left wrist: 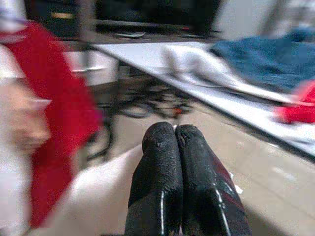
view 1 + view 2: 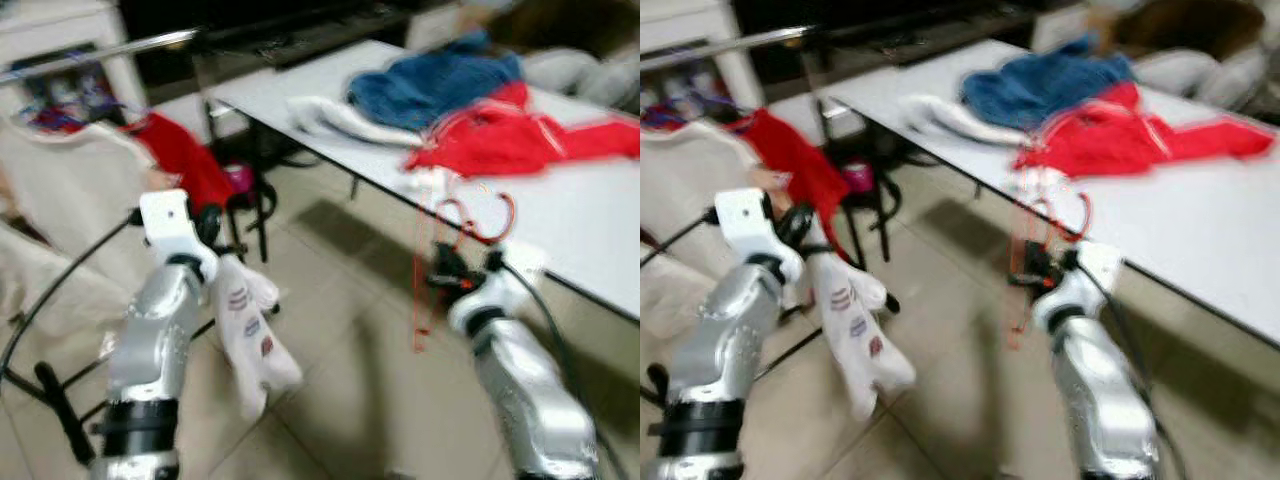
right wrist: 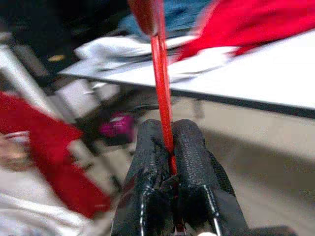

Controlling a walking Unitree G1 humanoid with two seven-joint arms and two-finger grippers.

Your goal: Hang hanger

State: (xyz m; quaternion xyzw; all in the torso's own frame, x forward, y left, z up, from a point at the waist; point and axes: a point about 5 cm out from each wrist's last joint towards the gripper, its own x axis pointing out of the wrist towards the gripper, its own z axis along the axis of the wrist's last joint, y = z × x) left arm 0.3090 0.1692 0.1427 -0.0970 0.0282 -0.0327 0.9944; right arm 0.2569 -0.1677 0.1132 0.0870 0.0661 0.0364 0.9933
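Observation:
A thin red wire hanger [image 2: 487,218] is held upright in front of the table edge, its rod [image 3: 161,73] pinched by my right gripper [image 3: 170,132], which is shut on it. In the head views that gripper [image 2: 450,265] is at centre right above the tiled floor. To the left, my left gripper [image 2: 210,232] is raised. Its fingers [image 1: 160,162] are pressed together on a small white printed garment [image 2: 250,340] that dangles below it. A metal clothes rail [image 2: 100,55] crosses the upper left. The frames are blurred.
A white table [image 2: 570,235] at right carries a blue garment [image 2: 430,85], a red one [image 2: 525,135] and a white one [image 2: 340,118]. A red garment [image 2: 185,160] and a cream one [image 2: 70,200] hang at left. A dark stool [image 2: 245,195] stands by the table.

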